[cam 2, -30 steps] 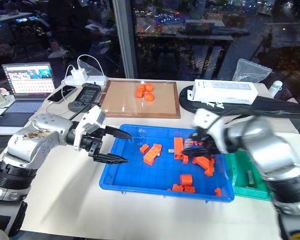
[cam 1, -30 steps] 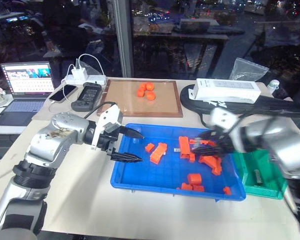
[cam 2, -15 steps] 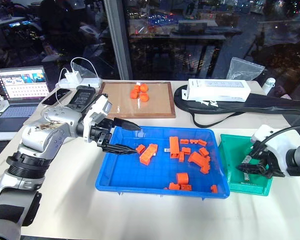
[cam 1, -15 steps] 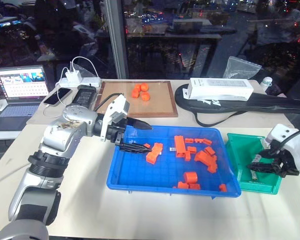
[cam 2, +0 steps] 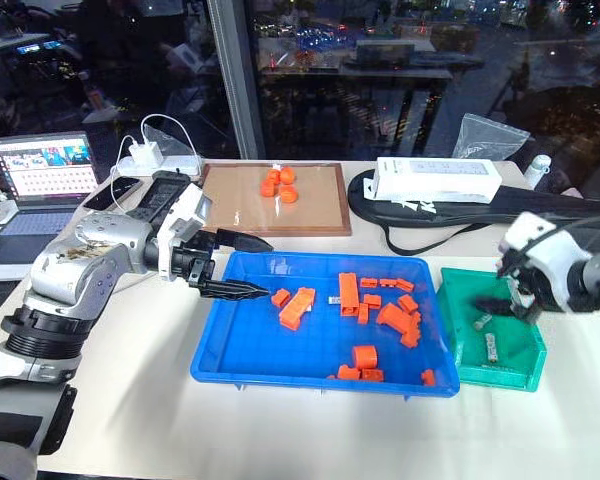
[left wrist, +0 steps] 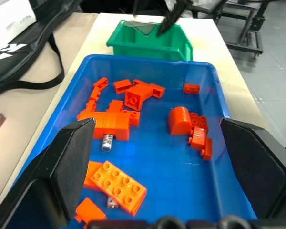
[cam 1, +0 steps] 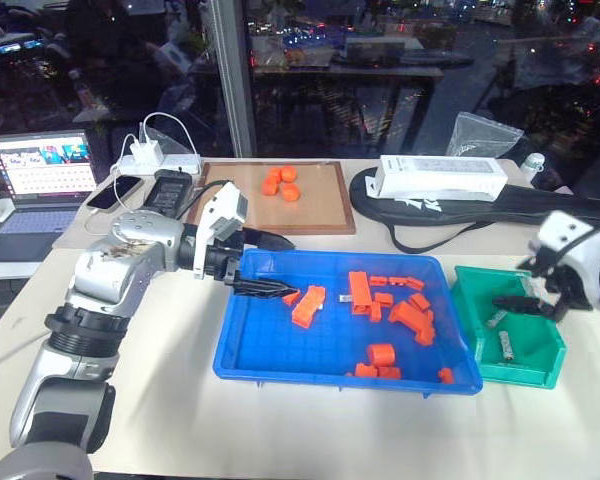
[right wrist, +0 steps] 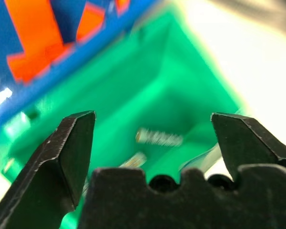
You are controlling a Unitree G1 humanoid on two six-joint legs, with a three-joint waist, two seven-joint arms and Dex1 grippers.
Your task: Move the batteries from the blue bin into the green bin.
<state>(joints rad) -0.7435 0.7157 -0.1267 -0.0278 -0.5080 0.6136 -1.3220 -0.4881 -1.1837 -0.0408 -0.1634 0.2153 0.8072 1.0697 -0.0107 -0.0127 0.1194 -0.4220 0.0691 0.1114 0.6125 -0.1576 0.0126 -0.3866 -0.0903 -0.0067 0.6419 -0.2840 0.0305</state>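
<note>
Head views: right end effector hangs over the green bin at the table's right edge, jaws spread wide, nothing in them. Two batteries lie on the green floor. Left end effector sits wide open and empty over the blue bin's far-left corner, orange blocks just beside its lower tip.

Left wrist view: a battery pokes out touching the big orange block cluster, mid-bin; another peeks under the studded brick.

Right wrist view: bin below, blurred, batts inside.

Risk, imo: pinching a block along w/ the battery, or knocking it further under the blocks.
</note>
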